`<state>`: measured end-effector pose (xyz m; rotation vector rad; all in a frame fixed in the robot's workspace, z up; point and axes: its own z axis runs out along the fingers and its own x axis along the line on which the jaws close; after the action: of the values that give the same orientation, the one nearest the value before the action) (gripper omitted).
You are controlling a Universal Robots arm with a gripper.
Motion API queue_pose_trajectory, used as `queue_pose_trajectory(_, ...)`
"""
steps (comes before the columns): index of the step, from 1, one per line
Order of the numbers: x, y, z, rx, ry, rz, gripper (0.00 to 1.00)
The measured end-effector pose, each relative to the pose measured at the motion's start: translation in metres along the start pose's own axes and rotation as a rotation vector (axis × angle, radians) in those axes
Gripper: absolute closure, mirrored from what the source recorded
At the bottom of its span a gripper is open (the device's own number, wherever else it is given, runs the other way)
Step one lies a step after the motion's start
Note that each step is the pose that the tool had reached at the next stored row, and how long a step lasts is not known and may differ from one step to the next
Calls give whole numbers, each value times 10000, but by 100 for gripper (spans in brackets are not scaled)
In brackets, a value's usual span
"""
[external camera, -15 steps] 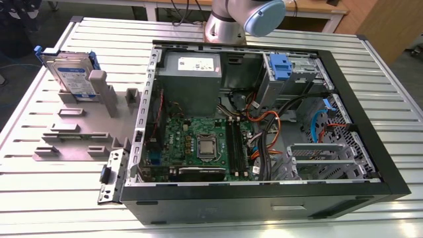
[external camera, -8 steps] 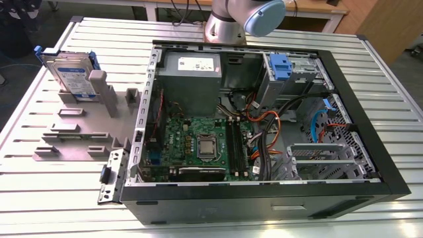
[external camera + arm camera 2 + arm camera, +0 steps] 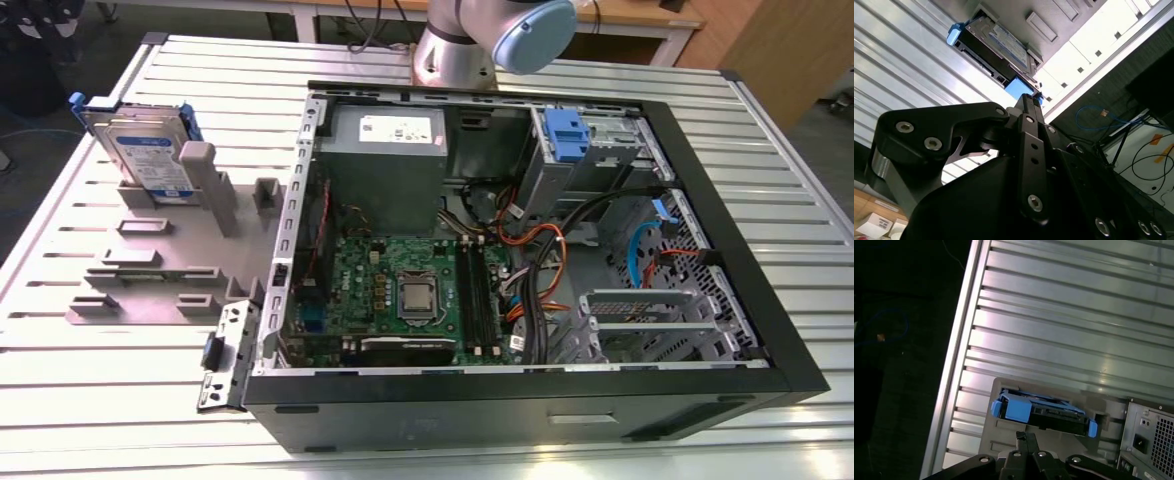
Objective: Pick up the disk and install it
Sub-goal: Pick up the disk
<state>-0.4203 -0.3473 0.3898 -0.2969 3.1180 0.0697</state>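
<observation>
Gripper (image 3: 1025,437) fingers are drawn together at their tips in both wrist views, with nothing held between them. They are aimed toward the disk (image 3: 1041,412) and do not touch it.

One disk is in sight. In the exterior view it stands at 10 o'clock from the single open computer case (image 3: 747,290), set on end in one grey holder (image 3: 167,255) on the slatted metal table (image 3: 80,400). Its long axis looks roughly upright. Its labelled face is turned toward 6 o'clock in that view, and its blue carrier frames the edges.

One arm (image 3: 467,45) enters at 12 o'clock, behind the case. Inside the case, one grey box with a white sticker (image 3: 387,150) sits toward 11 o'clock, and one blue latch (image 3: 566,135) sits at 1 o'clock.
</observation>
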Motion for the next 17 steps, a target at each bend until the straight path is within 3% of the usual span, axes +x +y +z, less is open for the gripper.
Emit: queue_pose_trajectory(17, 0, 0, 0, -4, 12, -253, 89)
